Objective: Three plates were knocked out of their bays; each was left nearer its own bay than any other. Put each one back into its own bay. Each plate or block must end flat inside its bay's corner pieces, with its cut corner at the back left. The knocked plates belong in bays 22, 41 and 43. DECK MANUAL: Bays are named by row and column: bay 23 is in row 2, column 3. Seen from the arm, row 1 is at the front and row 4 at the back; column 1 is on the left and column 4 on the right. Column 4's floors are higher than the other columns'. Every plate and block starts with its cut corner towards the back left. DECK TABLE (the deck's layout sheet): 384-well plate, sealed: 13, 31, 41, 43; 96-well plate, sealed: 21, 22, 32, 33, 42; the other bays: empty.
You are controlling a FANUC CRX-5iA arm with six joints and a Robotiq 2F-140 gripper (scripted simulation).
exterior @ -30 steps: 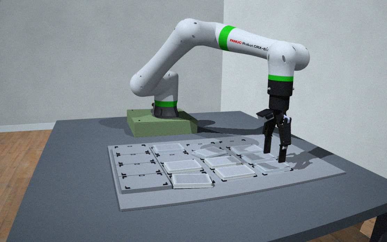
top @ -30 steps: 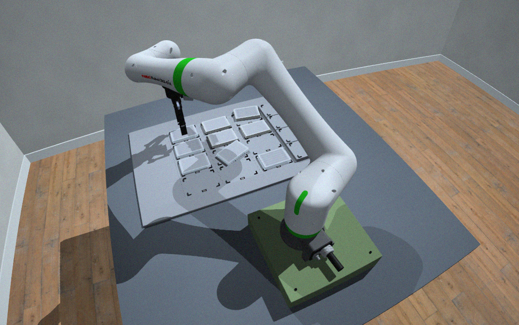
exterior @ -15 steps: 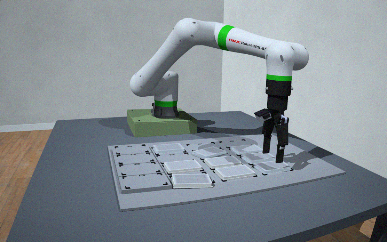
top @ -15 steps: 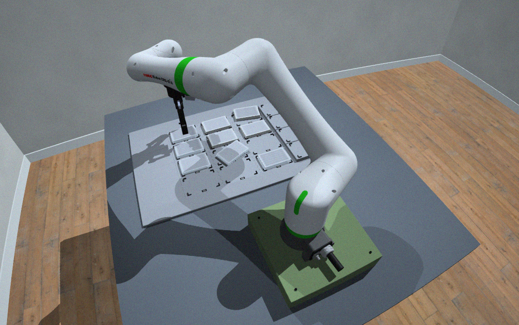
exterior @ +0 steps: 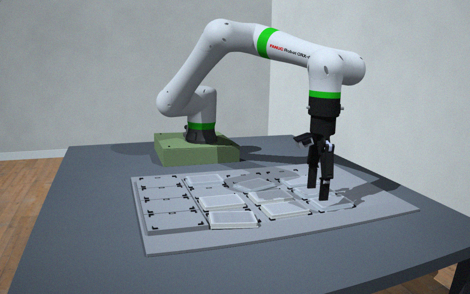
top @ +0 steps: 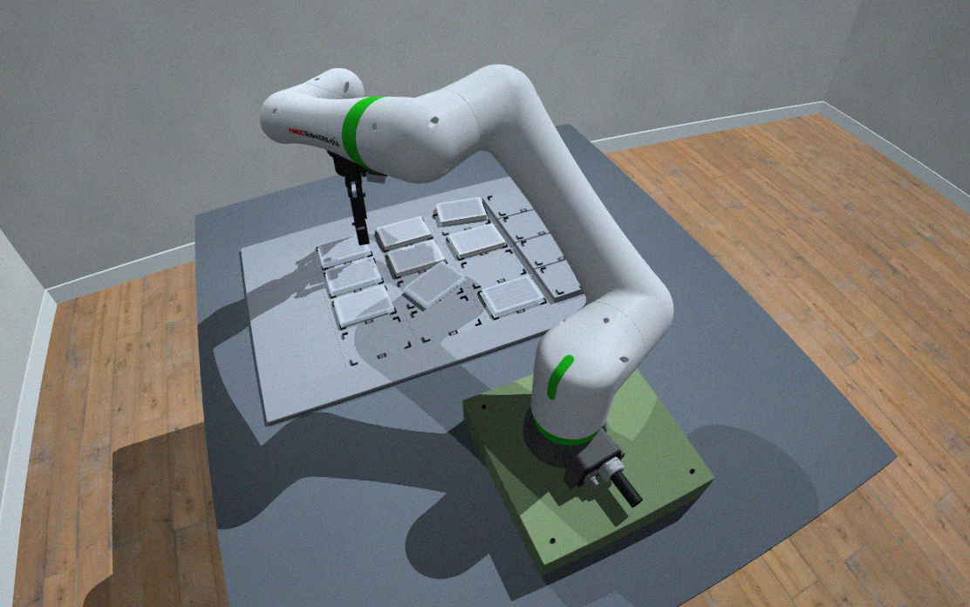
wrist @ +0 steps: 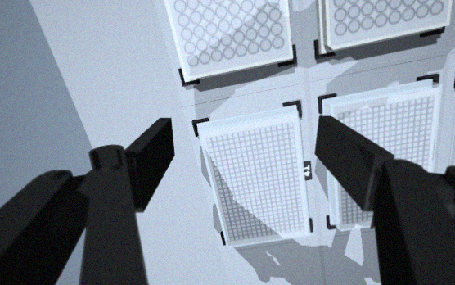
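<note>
Plate (wrist: 258, 184) = pale w/ fine grid – claw (top: 362, 242) (exterior: 317, 194) (wrist: 244, 136) blk, arm (top: 565, 193) (exterior: 194, 69) wht w/ grn bands.

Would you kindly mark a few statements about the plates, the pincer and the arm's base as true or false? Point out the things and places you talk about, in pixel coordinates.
1. The black two-fingered pincer (top: 363, 239) (exterior: 317, 193) (wrist: 244, 136) is shut on a plate. False: it is open, above the pale rectangular gridded plate (top: 344, 255) (exterior: 332, 202) (wrist: 255, 184) by label 41.
2. The pale rectangular plate nearest bay 22 (top: 434, 284) (exterior: 255, 185) lies askew. True.
3. Column 4 (exterior: 170, 220) holds two plates. False: it holds none.
4. The arm stands on a green block (top: 552, 552) (exterior: 166, 157). True.
</note>
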